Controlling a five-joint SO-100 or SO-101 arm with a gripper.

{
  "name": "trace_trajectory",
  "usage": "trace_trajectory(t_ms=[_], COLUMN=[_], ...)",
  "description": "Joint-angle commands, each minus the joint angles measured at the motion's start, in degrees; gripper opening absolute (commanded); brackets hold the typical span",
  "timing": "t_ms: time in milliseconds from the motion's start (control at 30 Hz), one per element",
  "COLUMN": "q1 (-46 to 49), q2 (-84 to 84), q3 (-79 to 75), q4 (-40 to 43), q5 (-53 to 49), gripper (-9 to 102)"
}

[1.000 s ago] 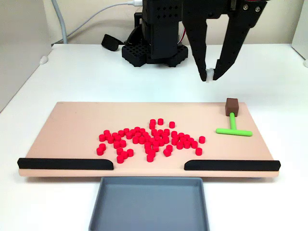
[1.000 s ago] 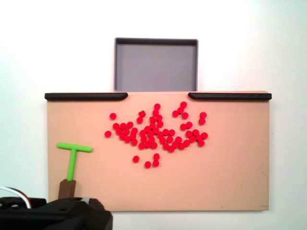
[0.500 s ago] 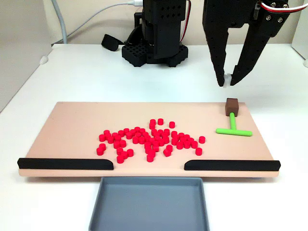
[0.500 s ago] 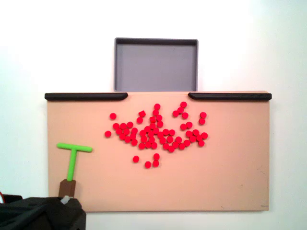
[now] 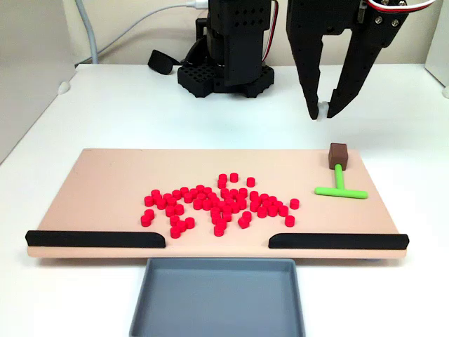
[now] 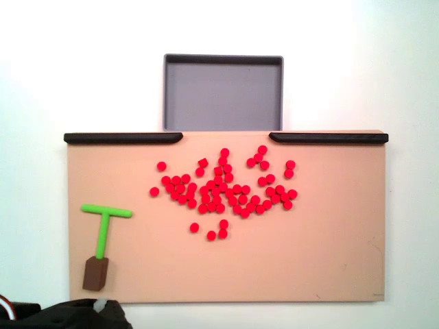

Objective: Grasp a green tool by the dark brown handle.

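In a fixed view from the front, the gripper hangs above the table, fingers shut w/ no gap between the tips, nothing in them. One tip carries a small white pad. It sits behind the board, up and a bit left of the handle, not touching it.

The tool lies flat near the board's right end in that view: brown handle toward the arm, green stem running to the crossbar, which lies nearer the strips. In a fixed view from above it's at the board's lower left, tool, handle at the bottom close to the board edge, crossbar on top. The gripper's dark bulk shows at the bottom edge just below the handle (fingers not separable there).

Red cylinders sit in a loose cluster mid-board, well apart from the tool; same cluster from above. Two black strips line the board's front edge w/ a gap between them, and a grey tray sits just past that gap.
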Motion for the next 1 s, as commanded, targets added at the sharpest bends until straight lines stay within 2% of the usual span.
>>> trace_trajectory(t_ms=[0, 467, 767, 967], q1=[-0.35, -1.58, -0.62, -0.53], q2=[2.72, 0.26, 1.49, 1.41], q3=[-0.26, -1.14, -0.35, 0.09], q4=[-0.09, -0.09, -0.09, -3.69], q5=[0.26, 1.67, -0.79, -0.18], gripper=[0, 0, 0, 0])
